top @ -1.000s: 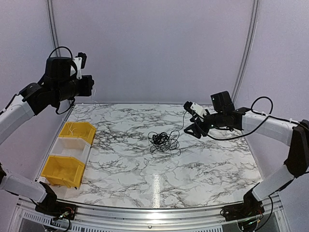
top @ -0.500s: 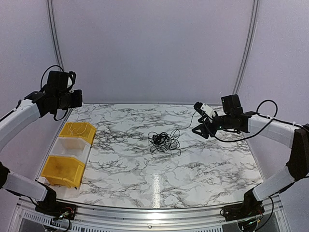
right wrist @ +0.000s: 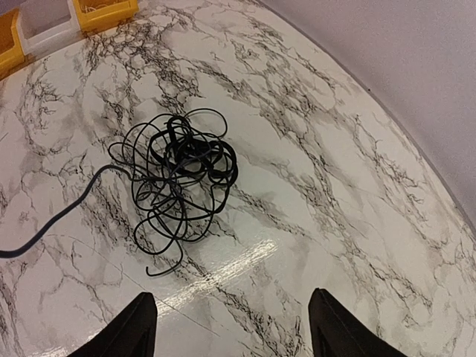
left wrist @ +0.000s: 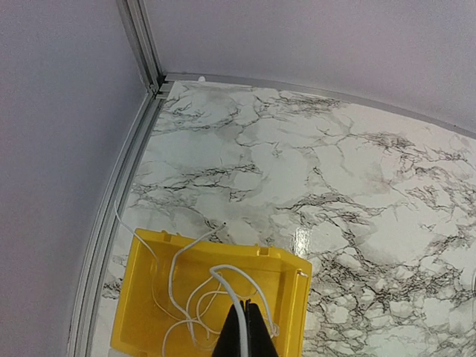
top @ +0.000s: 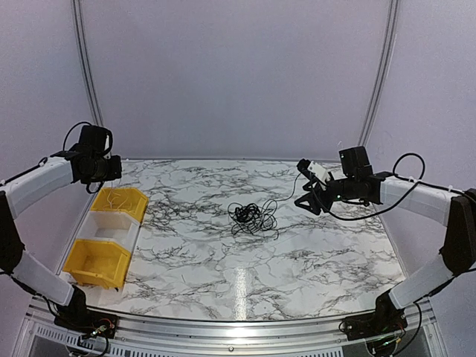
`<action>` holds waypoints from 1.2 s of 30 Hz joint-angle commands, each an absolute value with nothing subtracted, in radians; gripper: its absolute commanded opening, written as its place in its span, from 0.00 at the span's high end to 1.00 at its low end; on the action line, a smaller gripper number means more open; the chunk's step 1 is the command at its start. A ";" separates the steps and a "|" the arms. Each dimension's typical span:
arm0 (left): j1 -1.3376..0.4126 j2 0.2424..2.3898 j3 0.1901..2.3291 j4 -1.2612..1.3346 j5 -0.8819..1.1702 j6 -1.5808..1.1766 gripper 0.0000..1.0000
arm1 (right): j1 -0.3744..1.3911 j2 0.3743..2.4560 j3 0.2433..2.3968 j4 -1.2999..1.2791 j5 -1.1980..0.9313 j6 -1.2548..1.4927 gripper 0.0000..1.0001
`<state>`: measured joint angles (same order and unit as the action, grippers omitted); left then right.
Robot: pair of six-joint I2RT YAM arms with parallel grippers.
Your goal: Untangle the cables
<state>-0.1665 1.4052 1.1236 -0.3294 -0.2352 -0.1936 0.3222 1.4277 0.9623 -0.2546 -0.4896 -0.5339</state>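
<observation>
The cables (top: 253, 217) are a fist-sized bunch of thin black wires lying mid-table; they also show in the right wrist view (right wrist: 178, 163), where one strand trails off to the left edge. My right gripper (top: 309, 196) hovers to the right of the bunch, open and holding nothing (right wrist: 234, 323). My left gripper (top: 110, 172) hangs over the rear yellow bin (top: 138, 196), its jaws shut on a thin white cable (left wrist: 232, 286) whose loops lie inside that bin (left wrist: 141, 290).
Three bins stand in a row along the left edge: the rear yellow one, a white one (top: 111, 227) and a front yellow one (top: 93, 262). A metal rail (left wrist: 123, 186) and the walls border the marble table.
My left arm has swung down and left, from high above the table to just over the rear yellow bin. My right gripper has drawn back to the right, away from the bunch.
</observation>
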 commanded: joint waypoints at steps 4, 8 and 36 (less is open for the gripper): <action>-0.140 1.504 1.136 -0.249 -0.227 -0.182 1.00 | 0.323 1.450 0.981 -0.272 -0.513 -0.560 0.30; -0.140 1.526 1.160 -0.217 -0.231 -0.190 1.00 | 0.322 1.465 0.986 -0.281 -0.516 -0.562 0.31; -0.092 1.638 1.079 -0.328 -0.282 -0.188 1.00 | 0.328 1.513 1.000 -0.307 -0.532 -0.577 0.32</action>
<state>-0.1017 1.5784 1.0462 -0.2943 -0.2939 -0.1791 0.3225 1.5028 0.9627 -0.2848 -0.5049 -0.5735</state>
